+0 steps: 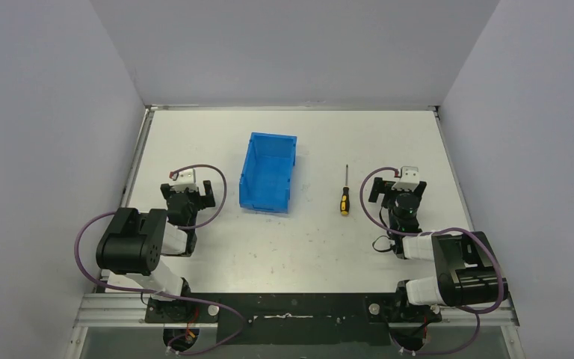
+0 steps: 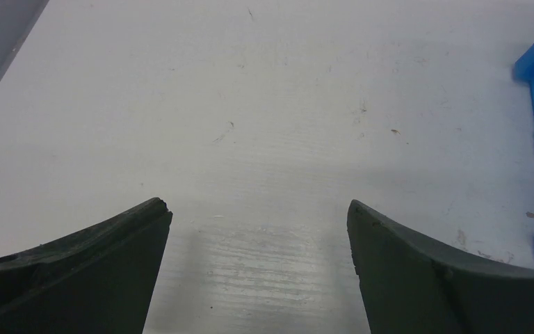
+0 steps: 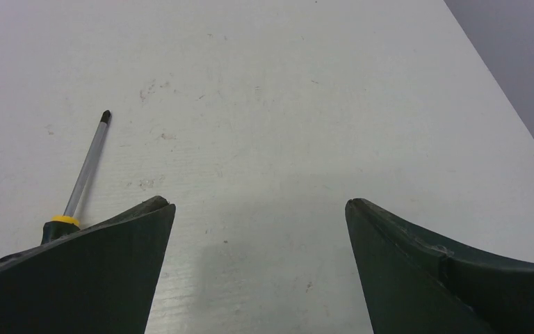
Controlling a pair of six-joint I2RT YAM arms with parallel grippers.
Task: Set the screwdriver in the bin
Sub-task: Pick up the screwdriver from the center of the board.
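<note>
Two arms, top view: both are folded low at the near edge of the white table (image 1: 306,247), each with its wrist pointing away from its base.
Bin, top view: the blue bin (image 1: 269,176) stands upright on the table, left of the middle, with its long side running away from the arms.
Screwdriver, top view: the screwdriver (image 1: 344,196) lies flat on the table, outside the bin and to its right. It is apart from the bin. Its yellow-and-black handle is toward the arms and its thin shaft points away.
Left gripper, top view: the left gripper (image 1: 186,187) sits near the bin's left wall without touching it.
Right gripper, top view: the right gripper (image 1: 397,188) sits near the screwdriver, on its right and apart from it.
Left gripper, left wrist view: the two dark fingers (image 2: 111,264) are spread wide over the scuffed tabletop and grip nothing.
Bin, left wrist view: a strip of blue wall shows at the right edge, beyond the right-hand finger.
Right gripper, right wrist view: the fingers (image 3: 97,271) are spread wide with only tabletop between them, and they grip nothing.
Screwdriver, right wrist view: it lies outside the jaws on the left, with its shaft slanting up to a dark tip. The yellow collar shows just above the left-hand finger, and most of the handle is hidden behind that finger.
</note>
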